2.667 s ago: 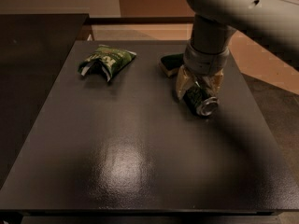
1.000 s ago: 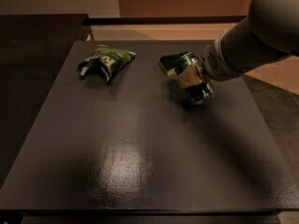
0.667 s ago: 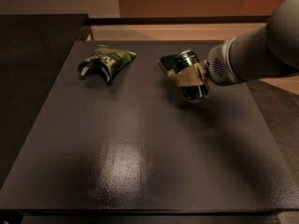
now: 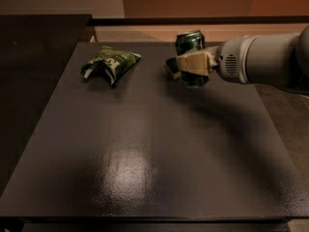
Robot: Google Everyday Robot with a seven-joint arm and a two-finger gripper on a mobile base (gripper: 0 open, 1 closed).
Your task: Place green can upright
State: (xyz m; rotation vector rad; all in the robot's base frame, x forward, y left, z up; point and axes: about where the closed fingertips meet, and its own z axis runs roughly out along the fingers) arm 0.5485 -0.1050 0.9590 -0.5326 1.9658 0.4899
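Camera view has my gripper [image 4: 189,63] at the far right part of the table [image 4: 145,158], reaching in sideways from the right edge and clenched around the green can [image 4: 189,41]. One tan finger [image 4: 193,63] lies flat across the near side of the can, about halfway up its body; the other finger is hidden behind it. The can stands nearly upright in my grasp, its silver rim on top and its dark lower body showing below the finger. Its base hangs clear above the table. Just to the left of the can, partly hidden by my fingertip, a sponge [image 4: 169,67] lies on the surface. Farther left, well apart from my grip, a crumpled green-and-white snack bag [image 4: 110,62] rests on the table. Behind the finger, my grey wrist and arm [image 4: 263,59] stretch off to the right.
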